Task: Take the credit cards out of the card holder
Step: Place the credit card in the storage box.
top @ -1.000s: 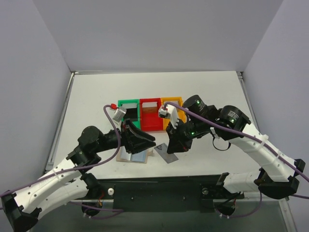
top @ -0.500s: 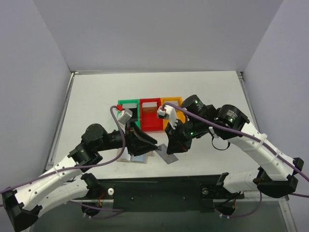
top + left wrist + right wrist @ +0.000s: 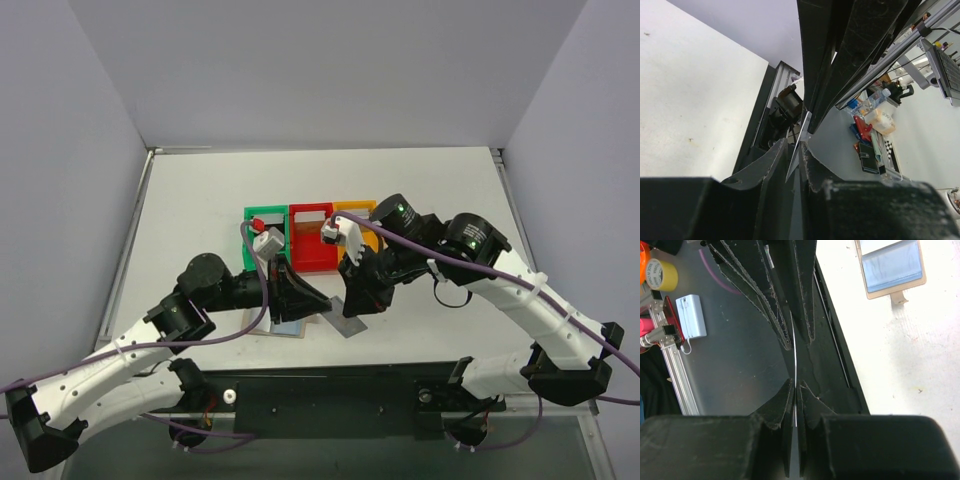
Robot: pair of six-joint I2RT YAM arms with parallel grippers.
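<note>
The tan card holder (image 3: 283,326) lies open on the table, its light blue panels up; the right wrist view shows it too (image 3: 892,267). My right gripper (image 3: 352,305) is shut on a thin grey card (image 3: 347,326), seen edge-on between its jaws (image 3: 795,365). My left gripper (image 3: 314,298) has come in from the left over the card's other end. In the left wrist view the card (image 3: 796,155) leans on one finger, with a narrow gap to the other. Both grippers (image 3: 795,150) (image 3: 795,387) hang just right of the holder.
Green (image 3: 262,216), red (image 3: 312,212) and orange (image 3: 352,208) bins stand in a row just behind the grippers. The table's black front rail (image 3: 330,385) runs close below the card. White walls enclose the table on three sides.
My left gripper has moved right toward the right gripper and narrowed its jaws around the card. The right gripper has kept hold of the card and shifted slightly left.
</note>
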